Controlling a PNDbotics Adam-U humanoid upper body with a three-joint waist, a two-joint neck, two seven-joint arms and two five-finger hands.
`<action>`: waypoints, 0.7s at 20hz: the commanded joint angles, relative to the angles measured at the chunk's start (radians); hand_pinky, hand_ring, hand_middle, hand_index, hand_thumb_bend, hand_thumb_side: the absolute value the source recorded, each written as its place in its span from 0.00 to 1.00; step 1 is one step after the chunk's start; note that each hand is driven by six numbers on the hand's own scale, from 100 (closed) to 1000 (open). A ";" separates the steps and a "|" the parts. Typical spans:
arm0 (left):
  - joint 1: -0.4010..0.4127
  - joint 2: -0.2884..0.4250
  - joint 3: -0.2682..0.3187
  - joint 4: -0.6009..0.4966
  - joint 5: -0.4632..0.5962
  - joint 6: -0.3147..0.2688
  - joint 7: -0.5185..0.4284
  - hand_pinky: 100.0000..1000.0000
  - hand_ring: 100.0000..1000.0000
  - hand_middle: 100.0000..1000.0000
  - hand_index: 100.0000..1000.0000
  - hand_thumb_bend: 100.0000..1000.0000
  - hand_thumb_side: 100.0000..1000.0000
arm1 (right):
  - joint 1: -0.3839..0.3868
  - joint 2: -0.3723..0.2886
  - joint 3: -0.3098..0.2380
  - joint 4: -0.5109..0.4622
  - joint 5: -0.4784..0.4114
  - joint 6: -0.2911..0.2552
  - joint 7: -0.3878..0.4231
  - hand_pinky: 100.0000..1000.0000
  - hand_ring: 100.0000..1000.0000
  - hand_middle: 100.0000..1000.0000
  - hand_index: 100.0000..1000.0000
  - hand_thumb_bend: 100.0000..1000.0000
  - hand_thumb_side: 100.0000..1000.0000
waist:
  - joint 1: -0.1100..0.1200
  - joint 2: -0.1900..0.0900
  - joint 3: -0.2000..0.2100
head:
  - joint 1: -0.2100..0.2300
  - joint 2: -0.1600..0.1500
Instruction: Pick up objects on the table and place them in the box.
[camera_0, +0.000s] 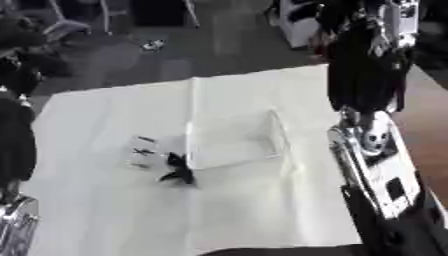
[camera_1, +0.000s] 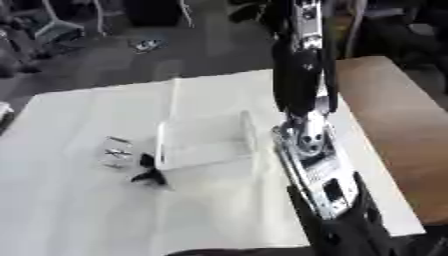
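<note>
**Clear box at mid-table, small items to its left, neither hand on anything**

At the far left edge of the left eye view the left arm runs down the frame as a dark column with a silver segment at the lower left corner; its hand does not show in either view, so nothing can be said of its fingers.

The table is covered in white sheeting with a fold line running down its middle. Left of centre lie three small pale pieces with dark marks, stacked one above another in the frame (too small to make out further). Just to their right and slightly lower sits a small black object with splayed points, close to the lower left corner of the box but whether it touches cannot be told.

The box is transparent and rectangular, standing at the centre of the frame, its walls faint against the white sheet; its inside looks bare.

Right of the box, the right arm comes down from the upper right as a long black and silver limb and leaves the frame at the lower right. The right hand itself cannot be made out there, so whether it is clenched or released cannot be told. A strip of brown tabletop shows at the right edge beyond the sheet.
</note>
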 joint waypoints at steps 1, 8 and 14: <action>-0.007 0.023 0.004 -0.019 0.005 -0.002 -0.002 0.51 0.52 0.60 0.77 0.14 1.00 | -0.022 -0.003 -0.004 -0.013 0.003 -0.003 0.000 0.48 0.55 0.62 0.81 0.27 1.00 | -0.001 -0.011 -0.002 | 0.014 0.000; -0.005 0.025 0.004 -0.019 0.005 -0.002 -0.004 0.51 0.52 0.60 0.77 0.14 1.00 | -0.022 -0.003 -0.004 -0.013 0.003 -0.002 0.002 0.48 0.55 0.62 0.81 0.27 1.00 | -0.001 -0.010 -0.003 | 0.019 0.007; -0.005 0.030 0.006 -0.019 -0.019 0.009 -0.042 0.55 0.55 0.64 0.81 0.22 1.00 | -0.023 -0.001 -0.007 -0.013 0.003 -0.001 0.003 0.48 0.55 0.62 0.82 0.27 1.00 | -0.003 -0.011 -0.019 | 0.005 0.016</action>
